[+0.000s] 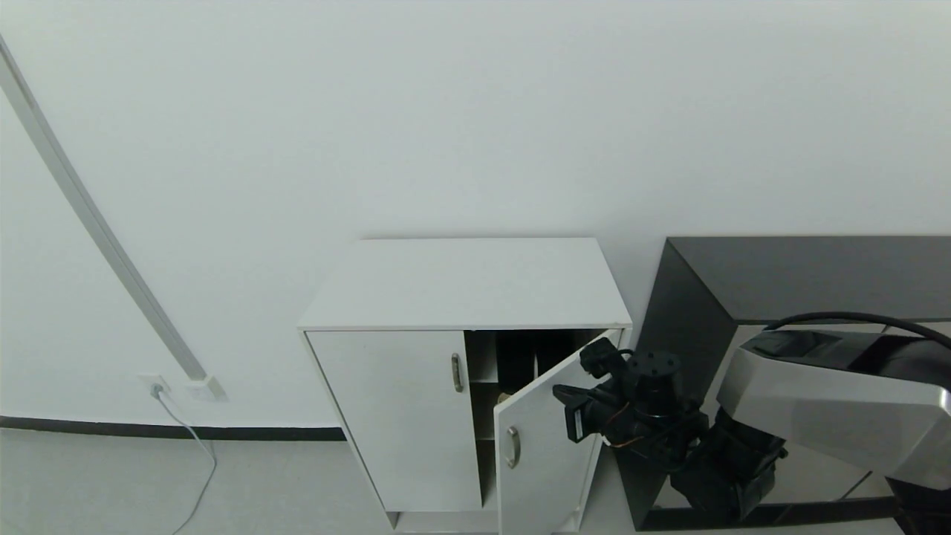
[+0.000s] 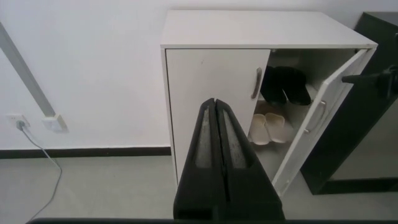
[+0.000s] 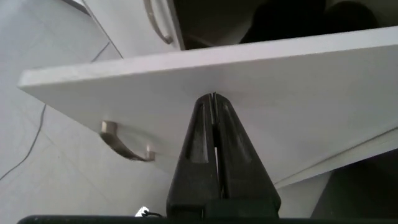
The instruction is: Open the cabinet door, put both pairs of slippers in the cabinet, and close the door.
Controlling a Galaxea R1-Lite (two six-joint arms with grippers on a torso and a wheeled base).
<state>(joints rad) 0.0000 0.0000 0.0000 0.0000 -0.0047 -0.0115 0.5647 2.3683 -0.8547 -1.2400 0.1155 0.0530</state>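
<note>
Our right gripper (image 3: 214,99), fingers pinched together on nothing, sits tip-first at the outer face of the half-open right door (image 3: 292,74). Our left gripper (image 2: 215,102), likewise pinched, hangs well back from the cabinet (image 2: 261,28). From there we see inside: black slippers (image 2: 287,86) on the upper shelf, pale slippers (image 2: 270,127) below.

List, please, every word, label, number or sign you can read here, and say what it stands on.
None: no word, number or sign can be read on the cabinet, its open door, the black slippers, the beige slippers or the wall socket.
</note>
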